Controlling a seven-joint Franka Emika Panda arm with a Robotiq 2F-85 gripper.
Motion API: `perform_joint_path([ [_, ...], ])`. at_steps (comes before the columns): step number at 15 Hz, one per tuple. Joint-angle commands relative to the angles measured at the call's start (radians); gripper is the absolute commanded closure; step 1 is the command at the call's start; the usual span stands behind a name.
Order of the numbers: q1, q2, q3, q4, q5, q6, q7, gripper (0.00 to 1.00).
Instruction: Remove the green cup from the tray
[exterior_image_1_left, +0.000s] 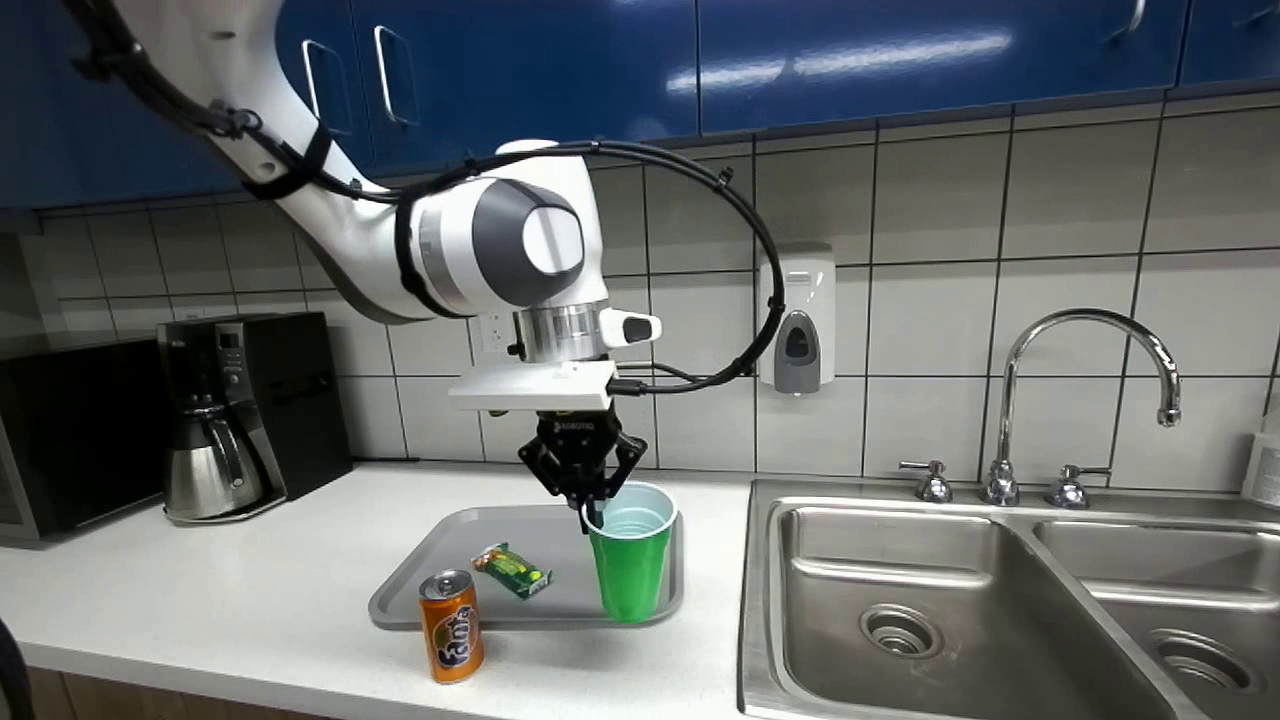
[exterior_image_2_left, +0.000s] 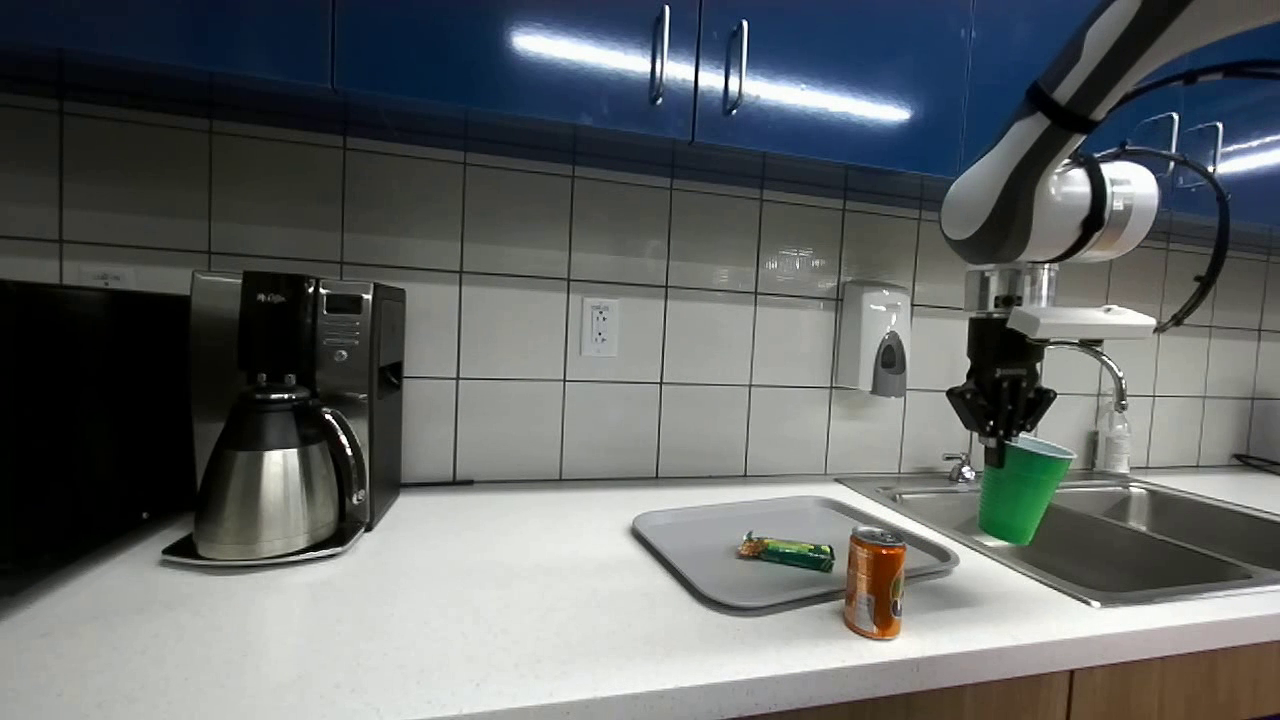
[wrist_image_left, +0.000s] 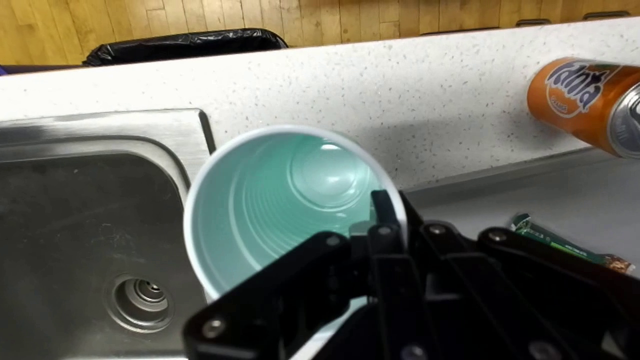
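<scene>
My pincer (exterior_image_1_left: 592, 518) is clamped on the rim of the green plastic tumbler (exterior_image_2_left: 1022, 495), aloft between tray (exterior_image_2_left: 705, 540) and steel sink (exterior_image_1_left: 900, 570). It lies sinkward of my pincer, long axis leaning; set-down likely needs uprighting.

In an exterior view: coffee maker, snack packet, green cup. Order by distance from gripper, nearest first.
1. Green cup: in the gripper, its wall pinched at the rim.
2. Snack packet: lying on the grey tray.
3. Coffee maker: at the picture's left, well beyond the tray.
</scene>
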Motion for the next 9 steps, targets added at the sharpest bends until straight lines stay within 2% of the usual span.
perform_joint_path([
  [1, -0.005, 0.054, 0.023, 0.011, -0.035, 0.039, 0.061, 0.99],
  [9, 0.001, 0.136, 0.030, 0.021, -0.049, 0.083, 0.104, 0.99],
])
